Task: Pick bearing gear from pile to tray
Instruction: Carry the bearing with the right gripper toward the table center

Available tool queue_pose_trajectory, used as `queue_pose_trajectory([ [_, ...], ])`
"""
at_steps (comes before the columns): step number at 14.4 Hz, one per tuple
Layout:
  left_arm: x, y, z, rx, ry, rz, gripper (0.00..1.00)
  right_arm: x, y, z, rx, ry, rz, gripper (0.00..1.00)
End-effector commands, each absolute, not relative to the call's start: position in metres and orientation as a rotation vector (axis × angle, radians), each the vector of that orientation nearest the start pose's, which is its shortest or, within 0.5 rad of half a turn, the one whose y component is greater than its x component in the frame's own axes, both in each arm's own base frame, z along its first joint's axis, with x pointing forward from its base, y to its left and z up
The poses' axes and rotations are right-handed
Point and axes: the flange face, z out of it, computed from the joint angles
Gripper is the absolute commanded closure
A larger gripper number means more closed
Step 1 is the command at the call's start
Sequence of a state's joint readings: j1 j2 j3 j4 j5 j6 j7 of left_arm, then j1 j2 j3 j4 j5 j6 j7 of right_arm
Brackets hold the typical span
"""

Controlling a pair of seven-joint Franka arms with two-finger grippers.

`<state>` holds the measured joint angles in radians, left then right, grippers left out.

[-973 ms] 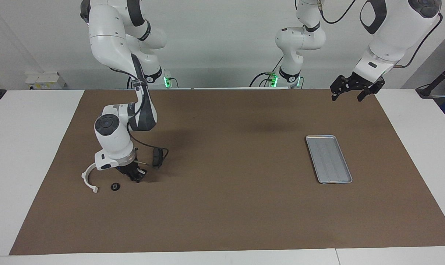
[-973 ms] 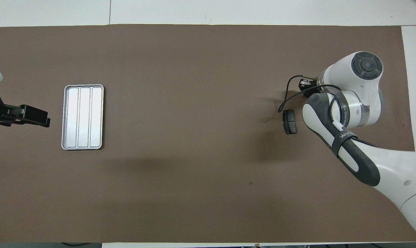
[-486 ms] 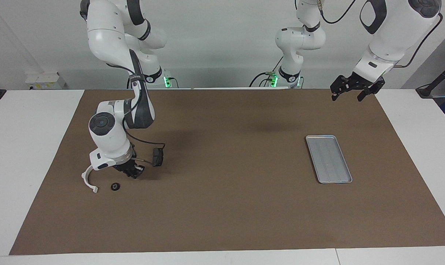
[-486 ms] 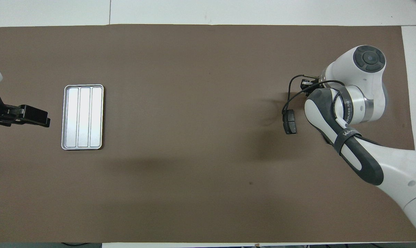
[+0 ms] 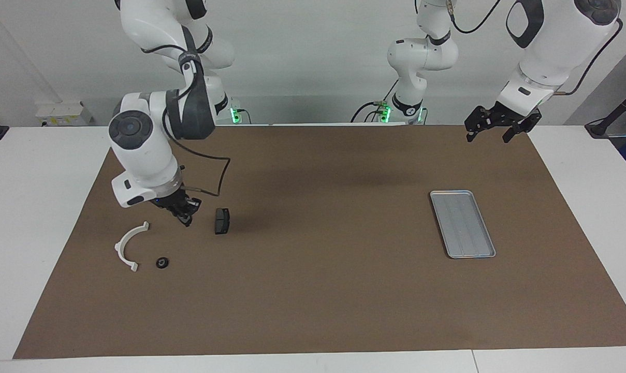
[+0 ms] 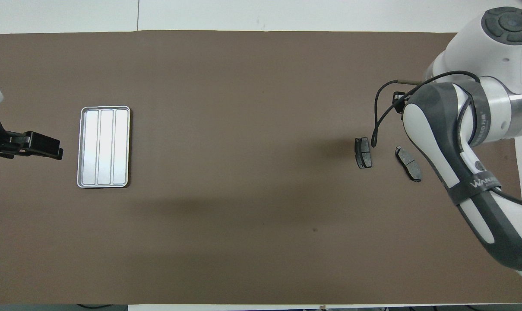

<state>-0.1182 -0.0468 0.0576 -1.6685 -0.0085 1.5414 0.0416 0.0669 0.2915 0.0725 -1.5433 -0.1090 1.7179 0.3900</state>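
Note:
The pile lies at the right arm's end of the mat: a white curved arc (image 5: 119,247), a small black round piece (image 5: 161,262) beside it, and a dark brake-pad piece (image 5: 221,221) (image 6: 363,152). A second pad (image 6: 409,164) shows only from overhead. My right gripper (image 5: 184,216) hangs shut above the mat, between the arc and the pad. I cannot make out whether a bearing gear sits between its fingertips. The silver tray (image 5: 463,224) (image 6: 104,147) lies empty at the left arm's end. My left gripper (image 5: 499,127) (image 6: 49,147) waits open in the air beside the tray.
A brown mat (image 5: 318,290) covers most of the white table. The right arm's black cable (image 5: 220,178) loops down over the pile. From overhead the right arm (image 6: 463,142) hides the arc and the round piece.
The right gripper has risen from the mat by the pile and drawn toward the robots, still shut. Its arm lifted, uncovering the second pad from overhead. The left arm has not moved.

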Motion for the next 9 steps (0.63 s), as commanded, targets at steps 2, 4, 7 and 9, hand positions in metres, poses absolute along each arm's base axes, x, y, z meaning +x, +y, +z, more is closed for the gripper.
queue_pose_trajectory([
  [2, 0.53, -0.033, 0.607, -3.159, 0.172, 0.114, 0.0, 0.605, 0.113, 0.523, -3.2, 0.333, 0.13, 1.0],
  [4, 0.53, -0.033, 0.607, -3.159, 0.172, 0.114, 0.0, 0.595, 0.147, 0.532, -3.147, 0.439, 0.129, 1.0],
  [7, 0.53, -0.033, 0.607, -3.159, 0.172, 0.112, 0.0, 0.572, 0.223, 0.538, -3.117, 0.576, 0.076, 1.0],
  [9, 0.53, -0.033, 0.607, -3.159, 0.172, 0.112, 0.0, 0.558, 0.261, 0.533, -3.107, 0.601, 0.053, 1.0],
])
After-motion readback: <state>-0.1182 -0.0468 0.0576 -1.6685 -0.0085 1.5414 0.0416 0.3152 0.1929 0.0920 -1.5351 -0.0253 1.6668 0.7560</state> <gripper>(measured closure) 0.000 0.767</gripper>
